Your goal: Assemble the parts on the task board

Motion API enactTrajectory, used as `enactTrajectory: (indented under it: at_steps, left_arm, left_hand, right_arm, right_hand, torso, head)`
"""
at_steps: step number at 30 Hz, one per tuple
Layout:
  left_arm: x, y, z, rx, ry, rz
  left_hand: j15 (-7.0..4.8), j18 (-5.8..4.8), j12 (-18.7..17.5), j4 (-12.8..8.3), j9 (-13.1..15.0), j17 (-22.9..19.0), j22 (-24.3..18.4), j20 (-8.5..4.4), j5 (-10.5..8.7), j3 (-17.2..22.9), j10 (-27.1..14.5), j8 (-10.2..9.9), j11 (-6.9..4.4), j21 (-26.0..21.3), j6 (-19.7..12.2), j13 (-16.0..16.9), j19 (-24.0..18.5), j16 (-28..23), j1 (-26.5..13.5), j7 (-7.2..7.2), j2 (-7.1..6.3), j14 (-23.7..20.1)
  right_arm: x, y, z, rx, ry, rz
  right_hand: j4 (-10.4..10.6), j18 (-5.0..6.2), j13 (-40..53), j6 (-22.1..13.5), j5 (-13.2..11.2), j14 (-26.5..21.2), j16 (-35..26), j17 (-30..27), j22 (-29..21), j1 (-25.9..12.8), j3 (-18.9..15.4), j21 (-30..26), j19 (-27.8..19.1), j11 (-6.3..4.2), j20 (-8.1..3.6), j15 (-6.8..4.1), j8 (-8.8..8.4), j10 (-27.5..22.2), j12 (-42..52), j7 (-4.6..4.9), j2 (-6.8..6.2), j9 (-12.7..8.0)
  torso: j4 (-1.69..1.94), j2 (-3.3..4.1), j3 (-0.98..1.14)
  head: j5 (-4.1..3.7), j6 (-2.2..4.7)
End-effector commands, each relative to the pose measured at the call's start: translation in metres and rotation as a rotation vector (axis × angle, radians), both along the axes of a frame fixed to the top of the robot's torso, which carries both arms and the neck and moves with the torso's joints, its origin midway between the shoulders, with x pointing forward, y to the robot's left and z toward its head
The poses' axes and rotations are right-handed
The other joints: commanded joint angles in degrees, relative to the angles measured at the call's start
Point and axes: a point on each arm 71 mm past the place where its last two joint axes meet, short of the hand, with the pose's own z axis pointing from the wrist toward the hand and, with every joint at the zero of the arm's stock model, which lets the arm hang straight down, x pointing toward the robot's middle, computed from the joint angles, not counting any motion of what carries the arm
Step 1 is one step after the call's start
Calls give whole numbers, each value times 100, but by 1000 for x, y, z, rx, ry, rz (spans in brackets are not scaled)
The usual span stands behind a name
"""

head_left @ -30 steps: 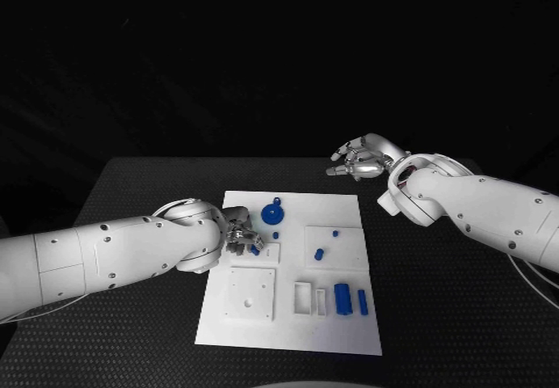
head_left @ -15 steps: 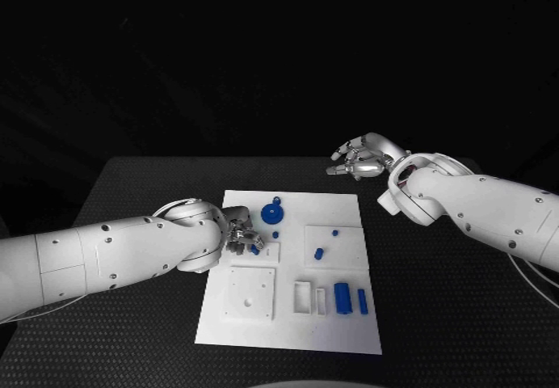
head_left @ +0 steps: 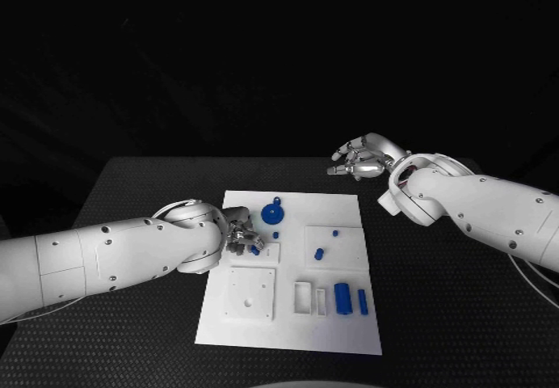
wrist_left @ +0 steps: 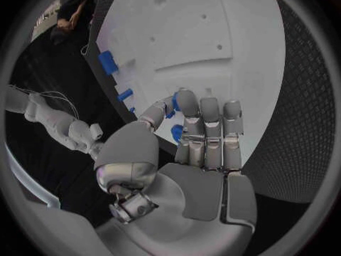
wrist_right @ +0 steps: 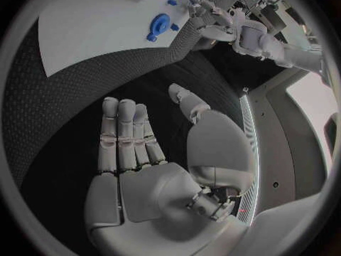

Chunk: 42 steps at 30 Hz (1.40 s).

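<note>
Nothing moved, left hand (head_left: 241,235) pinching blue part (head_left: 255,250)

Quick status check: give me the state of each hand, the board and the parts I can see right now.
left hand: over the board's left side, fingers curled on a small blue part
right hand: open, holds nothing, above the table beyond the board
task board: flat on the table
blue wheel: lying loose on the board
blue cylinder: lying near the board's front
</note>
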Motion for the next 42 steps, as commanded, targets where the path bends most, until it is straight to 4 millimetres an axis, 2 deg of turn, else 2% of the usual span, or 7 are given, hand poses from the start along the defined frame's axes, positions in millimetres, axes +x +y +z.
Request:
enactTrajectory:
  at_steps: [1,7,19,36,40,41,42]
  left_arm:
    - [-5,-7,-6,-22,7,-30]
    - [-5,-7,-6,-25,7,-29]
    - [-6,-6,-7,-23,15,-34]
    - [-6,-5,-7,-23,19,-31]
    - [-5,-4,-7,-23,18,-28]
    - [-5,-4,-7,-23,18,-27]
    - [-5,-4,-7,-23,17,-27]
  left_hand:
    - [-55,-84,42,40,4,-12,100,-577,1,3,-133,35,-149,12,540,-6,-48,34,6,-503,-112,-8]
    - [-65,-85,94,188,10,-39,86,-585,-19,16,-142,51,-138,28,551,-16,-48,65,-25,-510,-291,-14]
    - [-72,-85,143,343,17,-66,79,-594,-39,18,-151,65,-130,44,555,-30,-54,97,-62,-516,-436,-23]
    - [-77,-84,174,431,20,-88,74,-601,-76,21,-162,71,-127,52,551,-45,-62,119,-67,-519,-578,-34]
    - [-79,-84,187,489,20,-102,70,-604,-121,25,-169,73,-125,56,548,-56,-64,129,-70,-519,-658,-41]
    - [-80,-75,193,522,23,-108,67,-602,-282,26,-174,75,-126,57,545,-62,-65,137,-67,-520,-671,-43]
    - [-80,-44,201,543,29,-116,63,-588,-752,19,-182,78,-128,61,537,-69,-74,145,-50,-522,-664,-52]
  right_arm:
    - [0,1,0,1,1,13]
    - [0,1,0,1,1,13]
    - [0,1,0,0,3,14]
    - [0,0,0,1,3,13]
    - [0,0,0,1,3,12]
    - [0,1,0,1,4,12]
    - [0,1,0,1,4,13]
  right_hand:
    - [9,75,-9,7,20,-39,-23,-8,9,-27,-40,-31,-23,6,14,11,25,-23,7,50,37,-4]
    - [12,75,-16,4,24,-42,-22,-11,11,-34,-45,-35,-24,7,15,12,24,-26,10,51,34,-5]
    - [15,75,-26,0,30,-46,-20,-16,14,-42,-52,-42,-24,8,16,14,23,-31,15,53,30,-7]
    - [20,75,-41,-4,40,-50,-17,-22,20,-53,-61,-51,-24,10,18,15,24,-36,23,54,30,-8]
    - [23,75,-45,-6,41,-51,-16,-25,21,-60,-65,-53,-24,10,18,16,24,-38,26,55,28,-9]
    - [24,75,-46,-6,41,-52,-15,-25,21,-61,-66,-54,-24,10,18,16,24,-38,26,55,28,-9]
    - [24,75,-47,-7,42,-52,-15,-25,22,-61,-66,-54,-24,10,19,16,24,-39,26,55,28,-9]
  torso:
    - [3,-1,-2]
    - [2,0,-1]
    - [-2,2,1]
    - [-2,1,1]
    - [-1,2,0]
    - [-1,2,0]
    - [-1,0,0]
  head:
    - [0,10]
    - [1,8]
    - [3,0]
    - [-2,-11]
    - [-2,-6]
    - [-2,-6]
    - [-1,-4]
